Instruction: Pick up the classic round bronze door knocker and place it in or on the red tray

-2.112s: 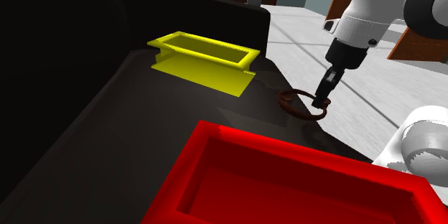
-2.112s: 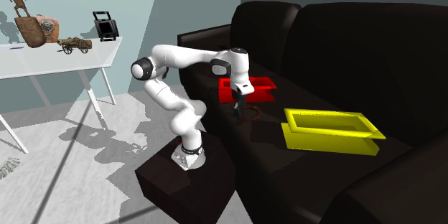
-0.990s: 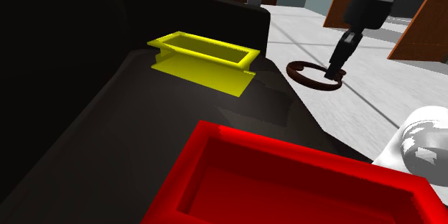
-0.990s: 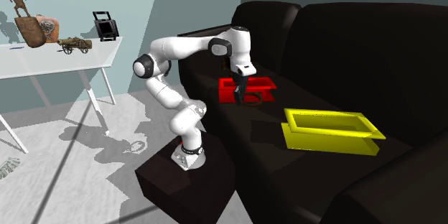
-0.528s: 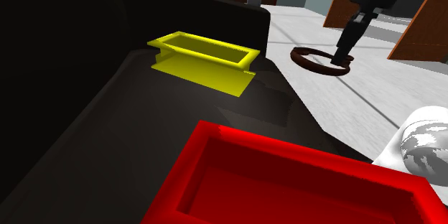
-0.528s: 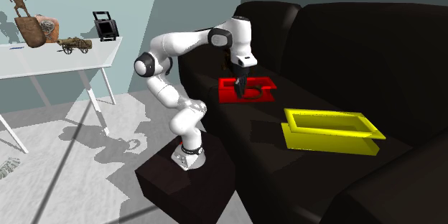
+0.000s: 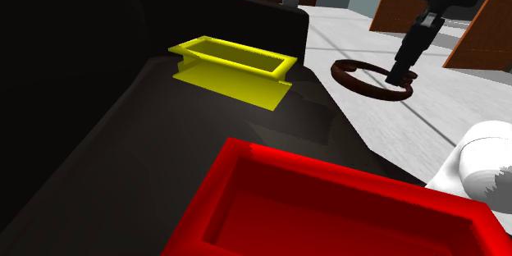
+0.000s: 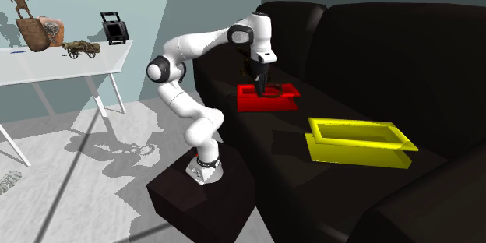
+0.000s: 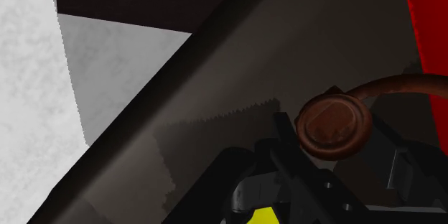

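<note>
Black sofa (image 8: 374,54) cushions serve as the work surface, in a room with a grey floor (image 8: 86,171), a pale blue-grey wall (image 8: 148,0) and brown doors (image 7: 394,0) further back. Two trays rest on the seat. The red tray (image 7: 312,168) lies closest to the shoulder camera, and the yellow tray (image 7: 234,75) sits further along the seat, well apart from it.

A white arm (image 8: 195,47) rises from a black box stand (image 8: 195,195) on the floor in front of the sofa and reaches over the seat. Its black gripper (image 7: 400,75) points downward and is clamped on the door knocker (image 7: 354,84), a dark brown ring with a reddish-bronze tint. The ring hangs in the air, lying roughly flat and sticking out sideways from the fingertips toward the shoulder view's left, clear of the seat.

In the wrist view the knocker's round boss (image 9: 334,126) sits between the black fingers (image 9: 287,147), which press it from both sides. The ring curves away from the boss toward the red tray's wall (image 9: 431,29), and the dark sofa edge and grey floor lie beyond.

From the second exterior view the gripper (image 8: 260,88) appears in front of the red tray (image 8: 288,103), but is still over the seat beside it. How high it hangs above the seat cannot be told.

To that view's left stands a white table (image 8: 70,66) carrying a few small ornaments (image 8: 82,47).
</note>
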Tool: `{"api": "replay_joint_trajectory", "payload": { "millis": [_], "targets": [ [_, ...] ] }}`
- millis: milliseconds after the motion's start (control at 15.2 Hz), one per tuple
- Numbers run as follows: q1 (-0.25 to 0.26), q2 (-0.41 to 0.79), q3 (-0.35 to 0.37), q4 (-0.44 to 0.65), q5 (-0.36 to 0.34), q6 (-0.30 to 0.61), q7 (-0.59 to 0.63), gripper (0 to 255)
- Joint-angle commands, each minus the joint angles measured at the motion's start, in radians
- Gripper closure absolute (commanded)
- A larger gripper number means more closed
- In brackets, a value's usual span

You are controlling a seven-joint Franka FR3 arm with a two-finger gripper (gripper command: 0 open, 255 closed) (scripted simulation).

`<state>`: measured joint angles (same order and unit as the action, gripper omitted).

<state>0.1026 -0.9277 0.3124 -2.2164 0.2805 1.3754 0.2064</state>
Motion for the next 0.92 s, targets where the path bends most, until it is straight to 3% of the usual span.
{"api": "replay_joint_trajectory", "payload": {
  "millis": [0,462,858],
  "targets": [
    [0.008,-0.001,0.048,0.016,0.037,-0.004,0.051,255],
    [0.015,0.029,0.211,0.109,0.149,-0.013,0.219,255],
    [-0.009,0.088,0.363,0.229,0.226,-0.009,0.365,255]
  ]
}}
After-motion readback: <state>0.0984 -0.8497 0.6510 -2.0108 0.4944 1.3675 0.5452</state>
